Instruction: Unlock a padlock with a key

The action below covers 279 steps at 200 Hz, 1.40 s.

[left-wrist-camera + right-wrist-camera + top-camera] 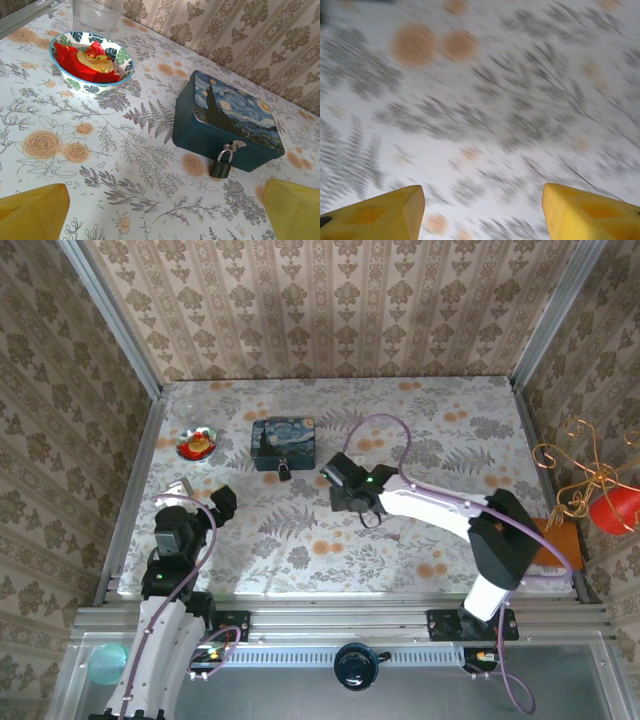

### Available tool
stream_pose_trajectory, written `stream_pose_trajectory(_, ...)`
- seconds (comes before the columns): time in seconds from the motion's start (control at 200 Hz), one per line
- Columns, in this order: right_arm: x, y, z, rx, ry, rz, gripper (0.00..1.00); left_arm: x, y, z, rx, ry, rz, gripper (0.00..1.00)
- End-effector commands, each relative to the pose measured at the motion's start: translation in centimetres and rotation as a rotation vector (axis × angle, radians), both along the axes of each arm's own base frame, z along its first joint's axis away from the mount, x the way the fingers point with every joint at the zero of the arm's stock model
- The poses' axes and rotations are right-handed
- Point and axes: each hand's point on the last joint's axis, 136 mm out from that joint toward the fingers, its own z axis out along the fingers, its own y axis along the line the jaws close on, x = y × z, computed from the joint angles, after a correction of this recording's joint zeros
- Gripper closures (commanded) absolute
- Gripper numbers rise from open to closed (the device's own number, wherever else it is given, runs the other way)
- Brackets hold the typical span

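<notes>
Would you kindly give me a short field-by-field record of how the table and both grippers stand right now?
padlock: hangs from the clasp on the front of the tin; shackle looks shut
tin: blue, painted lid up
bowl: left of the tin, apart from it, holding red and yellow pieces
glass: just behind the bowl
left gripper: open, empty, facing the padlock, well short of it
right gripper: open, empty, over bare tablecloth; view blurred
</notes>
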Motion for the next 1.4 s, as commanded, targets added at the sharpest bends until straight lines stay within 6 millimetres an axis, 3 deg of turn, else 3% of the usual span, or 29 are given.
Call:
stream_pose_trajectory(0.0,-4.0,-6.4,-1.5,-0.134,0.155,-0.115,0.35,0.1,0.1,-0.7,-0.006,0.017,0.005,0.0)
stream_pose_trajectory(0.165,-5.8,-9.9,-3.0,-0.151,0.236,-0.181,0.35,0.3,0.0,-1.0,-0.009,0.03,-0.002,0.0)
stream_pose_trajectory(0.29,-6.7,-11.1,-4.8,-0.112,0.312,-0.236,0.38,0.3,0.0,-1.0,-0.006,0.033,-0.002,0.0)
stream_pose_trajectory(0.7,-7.5,-10.0,-7.1,-0.001,0.357,-0.255,0.51,0.4,0.1,-1.2,-0.001,0.033,0.001,0.0)
stream_pose_trajectory(1.165,-8.3,-9.3,-8.8,0.047,0.385,-0.272,0.74,0.4,0.3,-1.5,0.009,0.036,0.013,0.0)
stream_pose_trajectory(1.39,-7.2,-8.0,-8.1,0.097,0.322,-0.245,0.98,0.7,0.2,-1.9,0.02,0.051,0.001,0.0)
